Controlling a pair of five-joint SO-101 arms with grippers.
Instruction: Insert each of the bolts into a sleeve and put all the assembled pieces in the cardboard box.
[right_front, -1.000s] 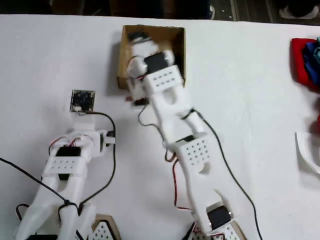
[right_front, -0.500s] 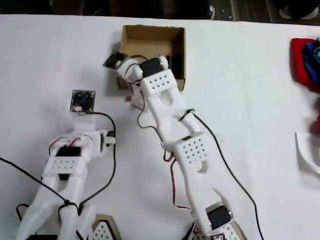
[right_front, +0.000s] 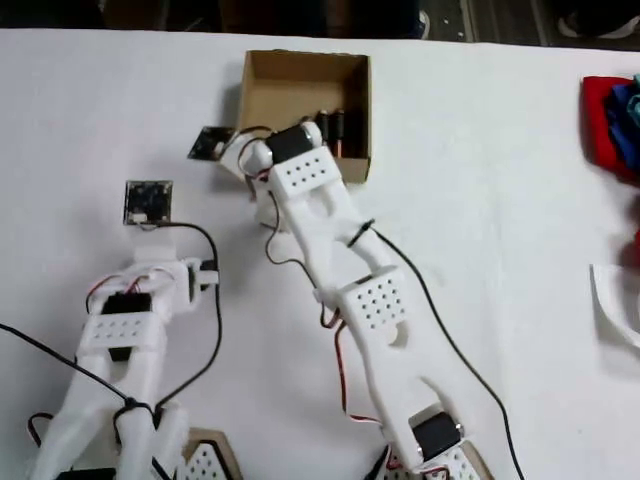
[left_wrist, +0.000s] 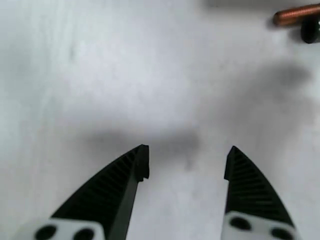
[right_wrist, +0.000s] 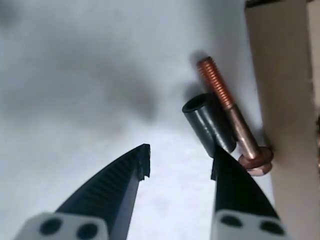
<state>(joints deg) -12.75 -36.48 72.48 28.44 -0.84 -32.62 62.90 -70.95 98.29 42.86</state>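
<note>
Where your right arm (right_front: 370, 300) crosses the middle of the high view, its wrist covers the table (right_front: 500, 150) beside the lower left corner of the cardboard box (right_front: 290, 90). Your right gripper (right_wrist: 180, 161) has its jaws apart. From its wrist you see a black sleeve (right_wrist: 209, 124) lying just beside a copper bolt (right_wrist: 231, 112), whose head sits against the box's outer wall. One fingertip overlaps the sleeve's near end, so you cannot tell whether they touch. Dark assembled pieces (right_front: 330, 125) lie in the box's right half, too small to count. At lower left, your left gripper (left_wrist: 186, 162) is spread wide above bare table. Beyond it, a copper shaft (left_wrist: 295, 14) and a black thing (left_wrist: 311, 31) are cut off at the frame edge.
</note>
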